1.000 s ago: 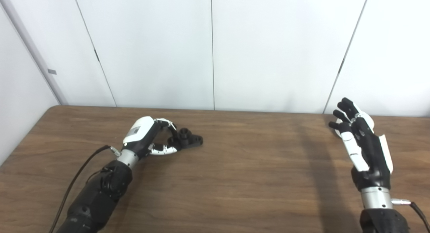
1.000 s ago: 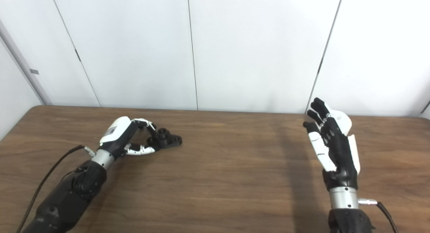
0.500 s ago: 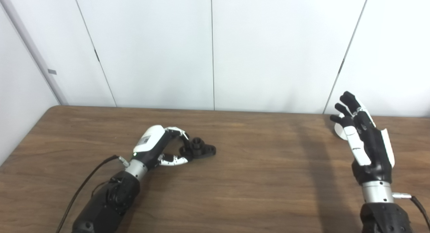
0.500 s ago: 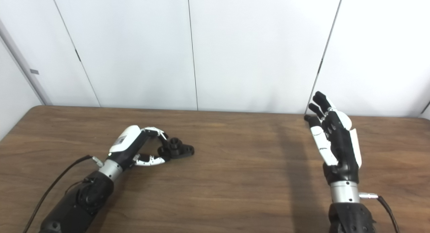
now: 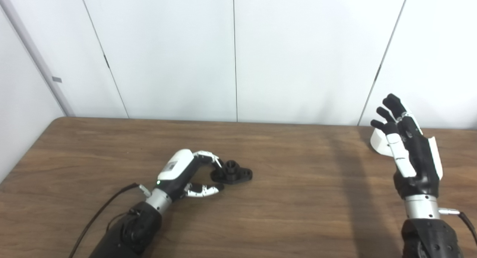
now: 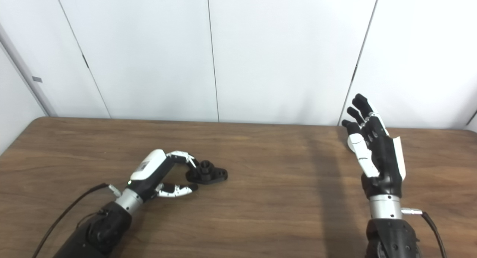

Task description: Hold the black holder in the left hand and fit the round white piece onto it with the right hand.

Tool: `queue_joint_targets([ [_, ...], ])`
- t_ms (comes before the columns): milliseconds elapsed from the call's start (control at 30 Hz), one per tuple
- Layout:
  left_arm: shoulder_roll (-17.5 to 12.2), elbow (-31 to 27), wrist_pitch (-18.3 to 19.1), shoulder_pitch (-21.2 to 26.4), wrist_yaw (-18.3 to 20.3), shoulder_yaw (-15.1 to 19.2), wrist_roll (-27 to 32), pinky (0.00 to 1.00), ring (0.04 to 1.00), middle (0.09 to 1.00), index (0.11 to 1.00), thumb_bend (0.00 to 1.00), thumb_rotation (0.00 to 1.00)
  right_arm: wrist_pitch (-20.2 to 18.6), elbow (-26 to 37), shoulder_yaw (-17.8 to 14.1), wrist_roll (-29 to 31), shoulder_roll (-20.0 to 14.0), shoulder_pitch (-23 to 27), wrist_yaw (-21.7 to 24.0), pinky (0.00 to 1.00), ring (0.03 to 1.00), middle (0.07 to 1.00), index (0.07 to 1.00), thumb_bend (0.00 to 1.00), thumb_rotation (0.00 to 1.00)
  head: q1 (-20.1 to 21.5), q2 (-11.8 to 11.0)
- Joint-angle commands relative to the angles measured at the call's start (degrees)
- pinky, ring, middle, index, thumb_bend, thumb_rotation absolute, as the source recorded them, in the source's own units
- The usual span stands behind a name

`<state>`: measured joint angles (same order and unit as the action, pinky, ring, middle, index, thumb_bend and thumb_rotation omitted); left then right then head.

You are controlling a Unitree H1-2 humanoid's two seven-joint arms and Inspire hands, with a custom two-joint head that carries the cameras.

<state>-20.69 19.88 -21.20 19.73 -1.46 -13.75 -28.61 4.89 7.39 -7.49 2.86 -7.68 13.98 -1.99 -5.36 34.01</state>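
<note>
The black holder lies flat on the wooden counter, left of counter centre, with a short cylindrical boss standing upright on its top. The left hand rests directly beside the black holder on its left; the curled fingers touch the holder's left end, while the thumb extends along the counter nearer the camera. The left hand holds the part by its left end. The left forearm lies low over the counter, angled toward the holder. Well to the right of the black holder, the right hand is raised upright, fingers extended and spread, empty. The left eye view shows the round white piece just behind this hand; it rests on the counter. In the right eye view the hand covers that piece.
</note>
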Motion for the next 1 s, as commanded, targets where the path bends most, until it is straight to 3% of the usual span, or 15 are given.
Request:
queue_joint_targets([
  [0, -0.1, -1.7, -0.7, 0.8, 0.5, 0.3, 0.6, 0.75, 0.784, 0.702, 0.485, 0.52, 0.06, 1.4, 2.5, -0.4, -0.2, -0.8, 2.6, -0.1, 0.79, 0.881, 0.905, 0.881, 0.37, 0.67, 0.0, 0.2],
  [233, 0.2, -3.2, -1.5, -0.7, 0.0, 0.0, -0.6, 0.83, 0.773, 0.699, 0.484, 0.52, 0.06, 1.4, 3.0, -0.5, -0.8, -0.9, 2.8, -0.3, 0.81, 0.888, 0.906, 0.880, 0.39, 0.70, 0.3, 0.4],
  [633, 0.9, -3.4, -3.1, -1.9, -0.3, 0.4, 0.3, 0.79, 0.779, 0.703, 0.485, 0.52, 0.07, 2.0, 2.9, -1.1, -0.3, -0.8, 2.9, -0.3, 0.79, 0.876, 0.895, 0.871, 0.41, 0.66, 0.4, 0.0],
  [800, 1.0, -3.8, -4.5, -1.7, -1.2, 1.7, 1.2, 0.85, 0.770, 0.713, 0.489, 0.52, 0.07, 2.7, 2.2, -1.2, -0.6, -1.1, 2.6, -0.2, 0.79, 0.870, 0.890, 0.869, 0.41, 0.67, 0.2, -0.3],
  [900, 1.1, -4.8, -4.0, -1.6, -1.7, 3.0, 1.3, 0.77, 0.772, 0.729, 0.493, 0.52, 0.07, 3.1, 2.0, -1.3, -0.4, -1.1, 2.6, -0.1, 0.79, 0.867, 0.886, 0.866, 0.41, 0.67, 0.2, -0.3],
  [933, 1.1, -5.1, -3.5, -1.6, -1.6, 3.5, 1.3, 0.75, 0.779, 0.746, 0.569, 0.71, 0.13, 3.0, 2.0, -1.4, -0.3, -1.1, 2.5, -0.2, 0.79, 0.867, 0.886, 0.866, 0.41, 0.67, 0.2, -0.3],
  [967, 1.1, -5.4, -3.1, -1.5, -1.4, 3.9, 1.3, 0.74, 0.790, 0.769, 0.628, 0.82, 0.16, 3.0, 2.0, -1.5, -0.3, -1.0, 2.5, -0.2, 0.79, 0.868, 0.887, 0.868, 0.41, 0.67, 0.2, -0.3],
])
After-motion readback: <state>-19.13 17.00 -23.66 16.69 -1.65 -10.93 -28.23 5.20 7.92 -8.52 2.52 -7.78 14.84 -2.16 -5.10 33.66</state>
